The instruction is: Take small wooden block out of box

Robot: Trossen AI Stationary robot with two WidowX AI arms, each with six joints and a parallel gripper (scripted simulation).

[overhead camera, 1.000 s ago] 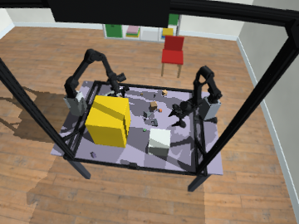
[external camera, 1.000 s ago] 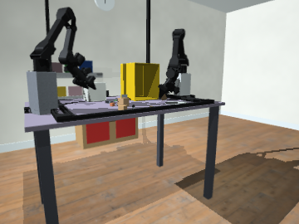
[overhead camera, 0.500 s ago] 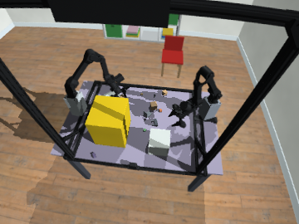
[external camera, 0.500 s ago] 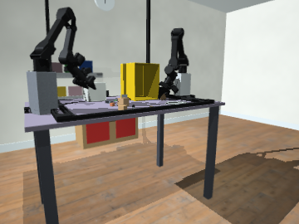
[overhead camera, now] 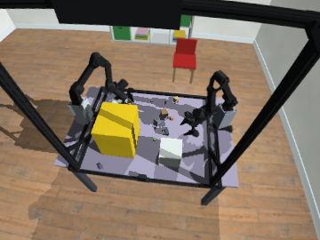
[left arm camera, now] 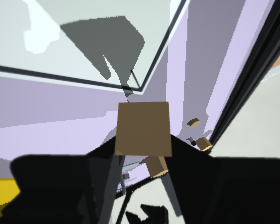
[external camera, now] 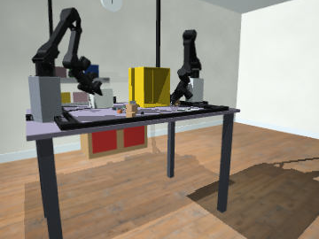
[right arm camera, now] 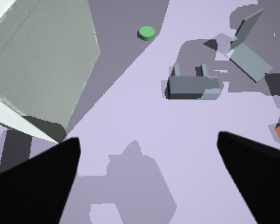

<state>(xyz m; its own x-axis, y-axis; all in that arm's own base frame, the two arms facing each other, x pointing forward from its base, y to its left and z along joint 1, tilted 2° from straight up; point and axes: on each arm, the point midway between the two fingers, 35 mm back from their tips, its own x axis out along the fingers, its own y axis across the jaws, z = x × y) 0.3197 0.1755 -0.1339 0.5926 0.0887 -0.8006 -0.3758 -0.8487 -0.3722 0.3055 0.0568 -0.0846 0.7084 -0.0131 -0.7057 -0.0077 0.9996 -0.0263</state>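
My left gripper [left arm camera: 144, 133] [overhead camera: 123, 93] [external camera: 176, 97] is shut on the small wooden block [left arm camera: 143, 129]. It holds the block above the table, outside the yellow box [overhead camera: 116, 128] [external camera: 150, 87] and beside it. In the left wrist view a corner of the pale marked square [left arm camera: 50, 55] with its dark outline lies just beyond the block. A sliver of the yellow box [left arm camera: 4, 192] shows at the lower left of that view. My right gripper [right arm camera: 149, 141] [overhead camera: 191, 118] [external camera: 93, 88] is open and empty, low over the mat.
A white box [overhead camera: 171, 152] [right arm camera: 40, 65] [external camera: 104, 98] stands beside my right gripper. Grey pieces [right arm camera: 192, 87] [right arm camera: 247, 47], a green disc [right arm camera: 146, 33] and loose wooden blocks [overhead camera: 164, 113] [external camera: 131, 110] lie mid-table. A black frame rail [overhead camera: 147, 179] edges the mat.
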